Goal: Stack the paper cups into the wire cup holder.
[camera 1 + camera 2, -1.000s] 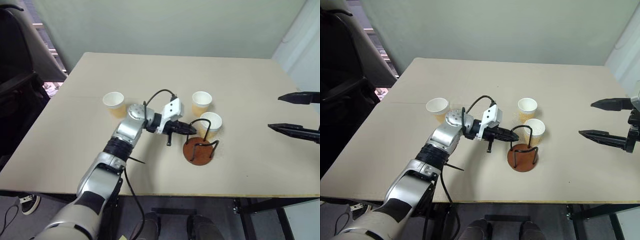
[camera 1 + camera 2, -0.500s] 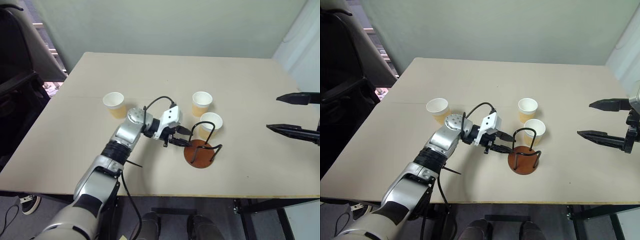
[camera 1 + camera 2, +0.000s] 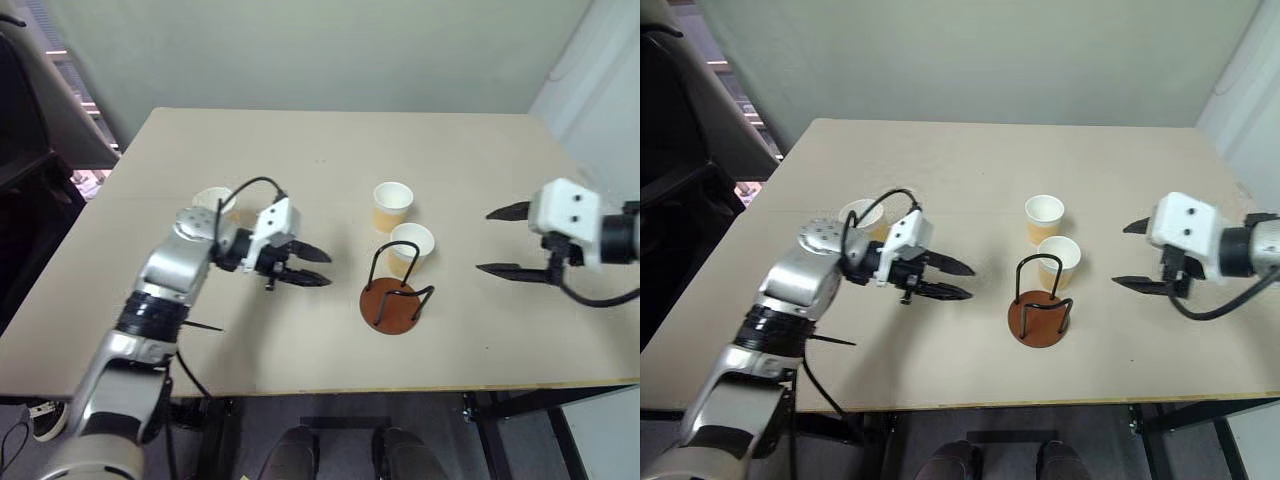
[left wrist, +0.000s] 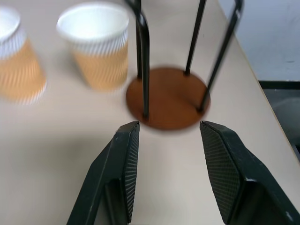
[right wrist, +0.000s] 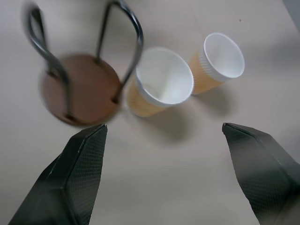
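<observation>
I've pulled my left gripper (image 3: 312,266) off the brown-disc wire cup holder (image 3: 391,298), half-open, empty; right gripper (image 3: 498,240) swung in wide open, empty, toward the nearest tan ribbed paper cup (image 3: 410,247).

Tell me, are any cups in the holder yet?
No. The holder stands empty. All three cups are on the table: one beside the holder, one behind that, one behind the left arm. The left gripper and right gripper are open and empty, so nothing is in hand and all the stacking remains.
</observation>
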